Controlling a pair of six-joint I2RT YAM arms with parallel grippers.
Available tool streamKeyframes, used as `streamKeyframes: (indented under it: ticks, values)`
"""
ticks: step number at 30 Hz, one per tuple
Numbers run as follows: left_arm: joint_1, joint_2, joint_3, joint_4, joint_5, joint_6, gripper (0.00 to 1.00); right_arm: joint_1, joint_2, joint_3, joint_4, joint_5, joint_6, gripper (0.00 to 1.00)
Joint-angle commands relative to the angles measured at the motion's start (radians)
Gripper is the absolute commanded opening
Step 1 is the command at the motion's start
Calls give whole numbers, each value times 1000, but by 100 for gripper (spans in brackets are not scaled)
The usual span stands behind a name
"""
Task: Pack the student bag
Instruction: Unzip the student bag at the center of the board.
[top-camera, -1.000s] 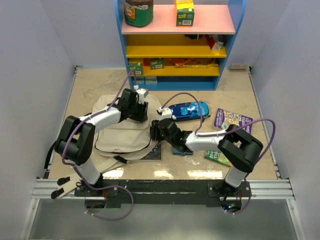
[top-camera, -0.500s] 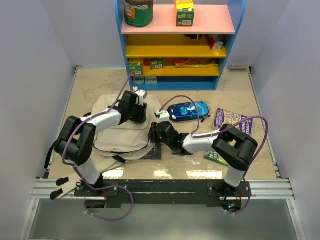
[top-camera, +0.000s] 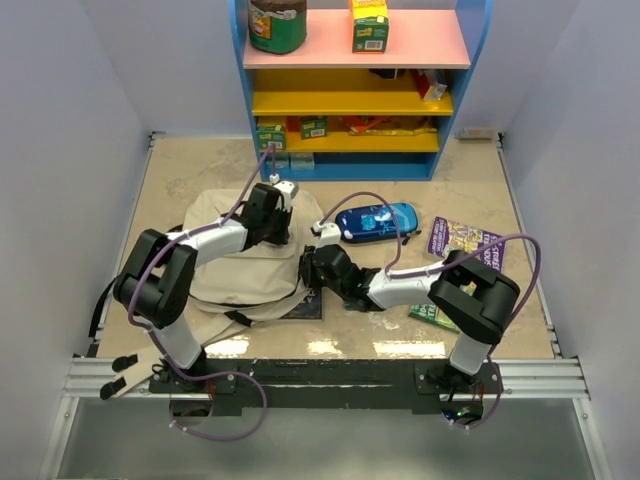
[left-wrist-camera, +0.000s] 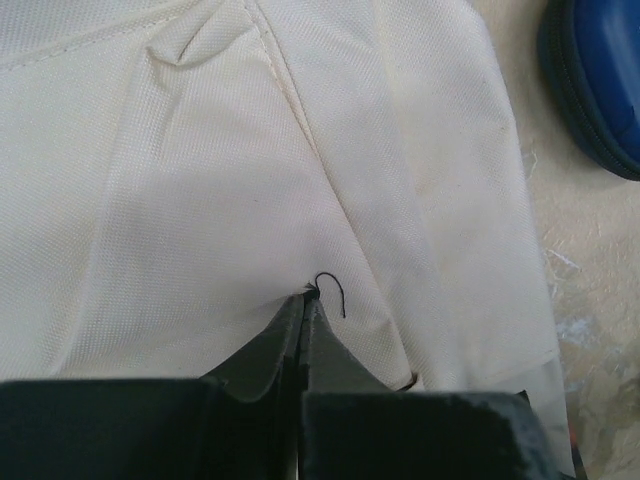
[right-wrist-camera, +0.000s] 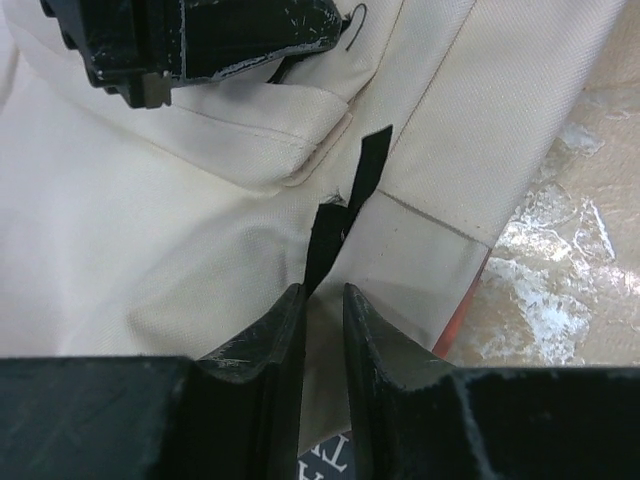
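The student bag, a big cream canvas backpack, lies flat on the table's left half. My left gripper rests on its upper right part; in the left wrist view the left gripper is shut, pinching a pucker of the bag's cloth beside a loose black thread. My right gripper is at the bag's right edge. Seen from the right wrist, the right gripper has narrow jaws with cream cloth filling the gap, just below a black zipper tab. The left gripper shows above it.
A dark book pokes out from under the bag's right edge, its cover lettering visible. A blue pencil case lies to the right, then a purple book and a green one. A coloured shelf unit stands at the back.
The left jaws have snapped shut on the bag's cloth. The right jaws have narrowed onto the bag's edge, and the right gripper has slid slightly left toward the bag.
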Motion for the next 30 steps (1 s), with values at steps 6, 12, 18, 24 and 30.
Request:
streamKeyframes:
  ticks: [6, 12, 18, 24, 30]
  values:
    - [-6, -117, 19, -104, -35, 23, 0, -10, -109, 18, -67, 60, -23, 25]
    - [-6, -183, -10, -126, -14, 12, 0, -39, -90, 84, -49, 67, -60, 25]
    - [0, -217, -28, -131, -8, 17, 0, -56, 9, 188, -5, 1, -77, 44]
    - [3, -223, -44, -126, -3, 23, 0, -65, 100, 245, 17, -58, -95, 51]
    - [9, -225, -57, -114, 6, 26, 0, -68, 124, 214, 28, -50, -104, 52]
